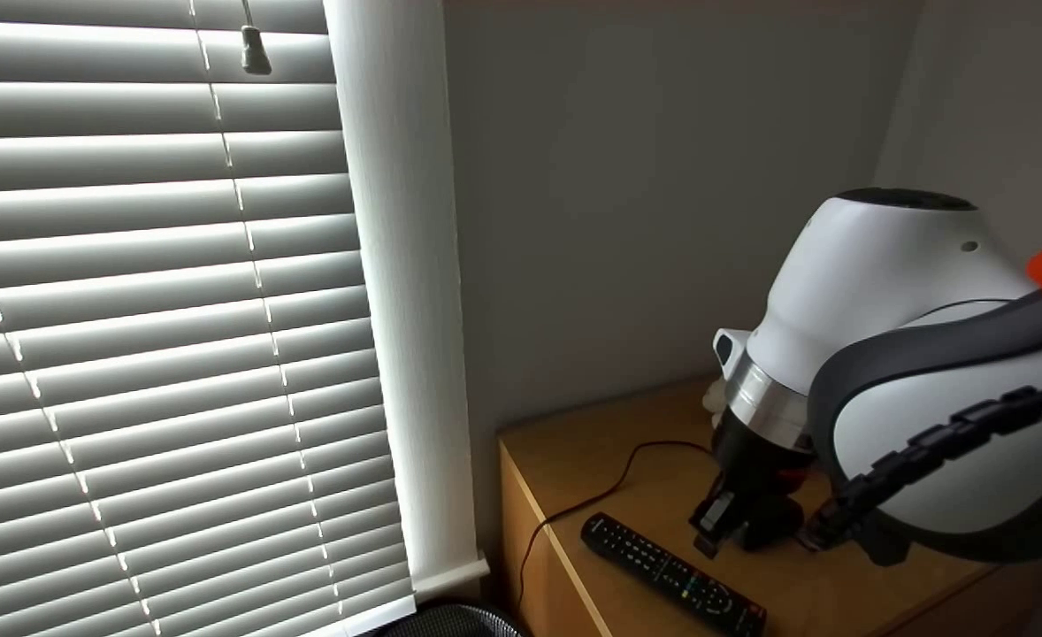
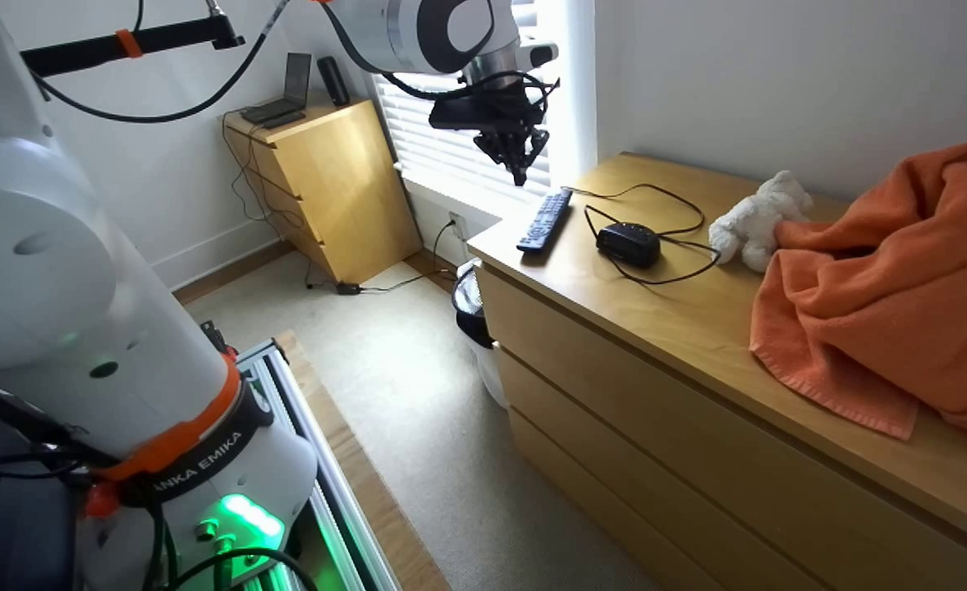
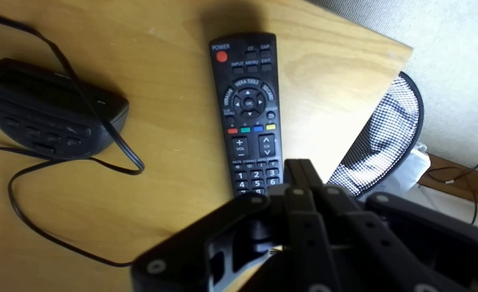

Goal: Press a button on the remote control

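Note:
The remote control is a long black bar with a red power button and several rows of keys. It lies flat, buttons up, on the wooden dresser, near the corner, and shows in both exterior views. My gripper is shut, its fingertips together with nothing between them. In an exterior view the gripper hangs in the air above the remote's far end, apart from it. In the wrist view the fingertips appear beside the number keys, and the gripper hides the remote's lower end.
A black corded device lies beside the remote, its cable looping over the dresser. A white plush toy and an orange towel lie farther along. A mesh bin stands below the dresser's edge. Window blinds are close by.

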`<state>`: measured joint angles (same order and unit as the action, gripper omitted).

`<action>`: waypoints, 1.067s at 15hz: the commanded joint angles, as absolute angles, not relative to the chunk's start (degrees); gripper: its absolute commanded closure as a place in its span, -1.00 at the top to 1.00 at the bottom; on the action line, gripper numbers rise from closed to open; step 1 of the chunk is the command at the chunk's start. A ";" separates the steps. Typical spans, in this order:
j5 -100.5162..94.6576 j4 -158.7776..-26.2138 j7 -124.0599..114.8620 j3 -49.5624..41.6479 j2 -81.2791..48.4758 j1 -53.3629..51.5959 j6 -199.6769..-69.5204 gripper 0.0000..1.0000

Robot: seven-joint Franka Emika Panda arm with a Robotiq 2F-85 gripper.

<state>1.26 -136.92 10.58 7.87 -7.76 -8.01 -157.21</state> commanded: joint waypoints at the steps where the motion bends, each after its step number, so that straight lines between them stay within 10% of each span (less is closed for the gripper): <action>1: 1.06 -136.85 10.38 8.37 -7.75 -7.53 -157.07 -0.98; 16: 0.22 -131.41 11.42 10.01 -17.99 -7.12 -161.04 -1.00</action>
<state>1.18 -132.72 11.01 9.94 -15.61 -7.79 -159.11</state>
